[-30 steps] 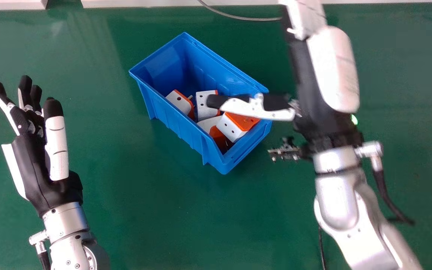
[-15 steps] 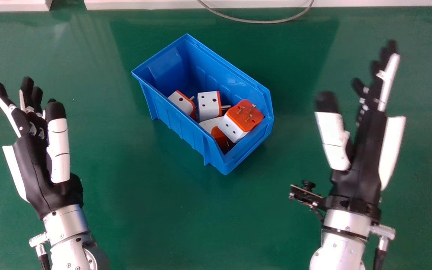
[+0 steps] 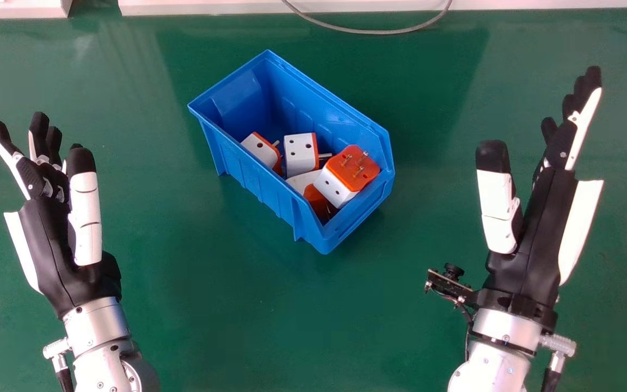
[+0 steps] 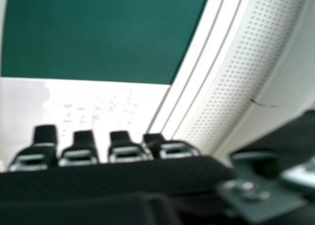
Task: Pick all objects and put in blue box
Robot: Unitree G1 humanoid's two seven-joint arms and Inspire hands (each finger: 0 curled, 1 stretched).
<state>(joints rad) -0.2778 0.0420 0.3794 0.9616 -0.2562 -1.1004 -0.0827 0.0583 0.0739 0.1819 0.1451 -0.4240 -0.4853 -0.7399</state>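
Note:
In the head view the blue box [image 3: 243,170] stands at the middle, turned at an angle. Several white and orange plug adapters lie inside it; one [image 3: 338,188] rests near its right end with metal pins upward, another [image 3: 300,152] sits by the middle. My left hand [image 3: 47,245] is at the left of the box, open and holding nothing. To the right of the box, apart from it, my right hand [image 3: 536,234] is open and holds nothing. In the right hand view my right hand [image 4: 113,176] shows its fingertips along the bottom.
Green table surface [image 3: 270,326] surrounds the box. A grey cable [image 3: 368,31] curves along the far edge, by a white border [image 3: 204,6]. In the right hand view a whiteboard [image 4: 88,104], a green panel [image 4: 98,33] and a perforated white surface [image 4: 246,67] appear.
My right hand has swung back from above the box's right end to the right side, its fingers now apart from the box. The left hand has stayed in place.

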